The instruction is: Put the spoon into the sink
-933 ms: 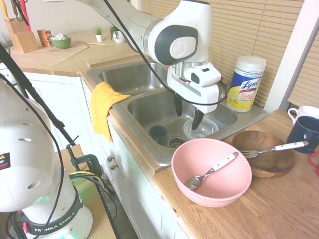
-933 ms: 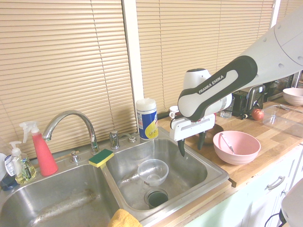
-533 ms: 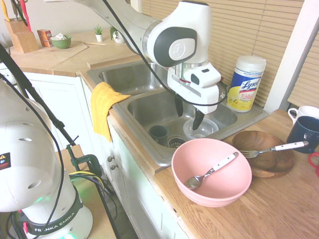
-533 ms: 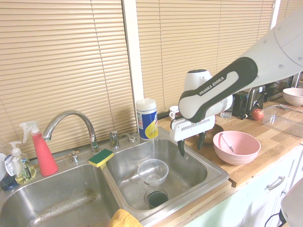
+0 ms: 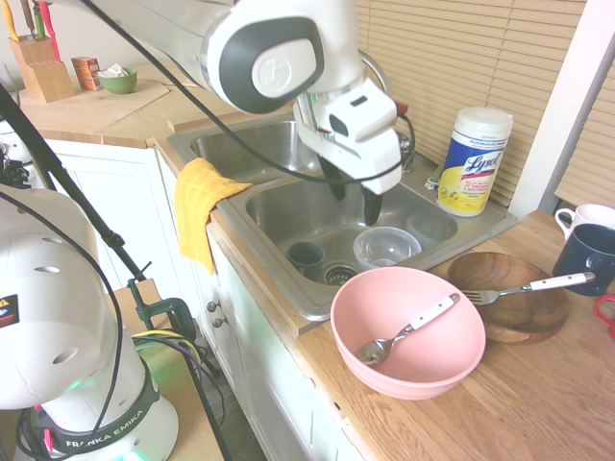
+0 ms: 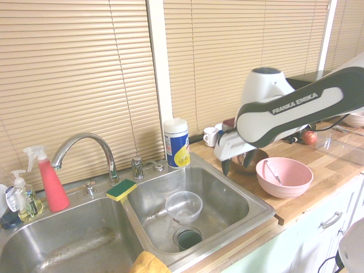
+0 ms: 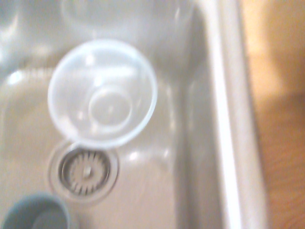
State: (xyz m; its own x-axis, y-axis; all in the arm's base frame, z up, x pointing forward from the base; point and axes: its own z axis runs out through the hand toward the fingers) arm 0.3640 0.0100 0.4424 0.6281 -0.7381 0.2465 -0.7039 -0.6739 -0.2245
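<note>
Your gripper (image 5: pixel 352 197) hangs over the sink (image 5: pixel 288 206), jaws wide, empty. Spoon (image 5: pixel 404 331) in pink bowl (image 5: pixel 408 370). Only wrist view shows the drain (image 7: pixel 85 172) clearly.

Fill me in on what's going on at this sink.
A white robot arm holds its gripper, jaws open and empty, above the sink. The spoon it should put there lies in the pink bowl on the counter. A clear bowl and a dark cup sit in the basin.
</note>
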